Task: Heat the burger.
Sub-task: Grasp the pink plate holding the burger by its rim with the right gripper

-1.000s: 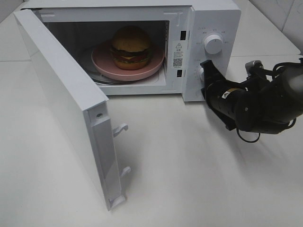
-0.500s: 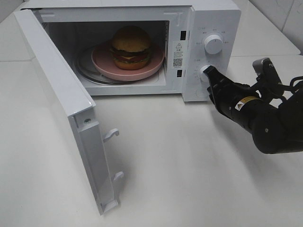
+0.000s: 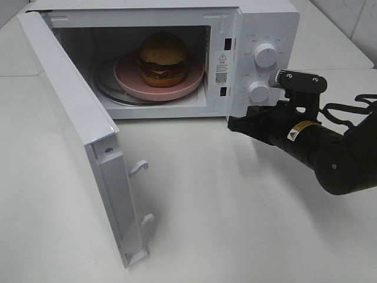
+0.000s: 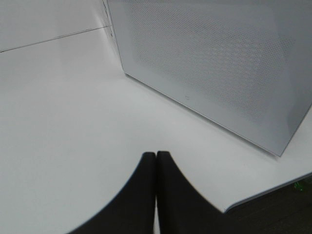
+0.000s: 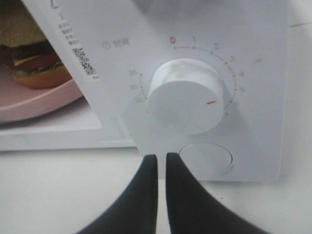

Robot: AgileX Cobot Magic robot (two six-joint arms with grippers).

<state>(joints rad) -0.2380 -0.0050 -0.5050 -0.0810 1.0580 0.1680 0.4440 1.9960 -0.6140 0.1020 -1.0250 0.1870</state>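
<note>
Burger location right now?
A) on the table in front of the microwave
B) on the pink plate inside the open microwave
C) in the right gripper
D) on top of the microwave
B: the burger sits on the pink plate inside the microwave, whose door stands open.

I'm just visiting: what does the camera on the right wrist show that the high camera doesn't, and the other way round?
Only the right wrist view: the numbers printed round the lower knob, its red pointer mark, and the round button under it.
Only the high view: the open door, the upper knob, the whole microwave and the right arm in front of its panel.
Both: the lower knob, the burger on the pink plate inside, and the right gripper.
</note>
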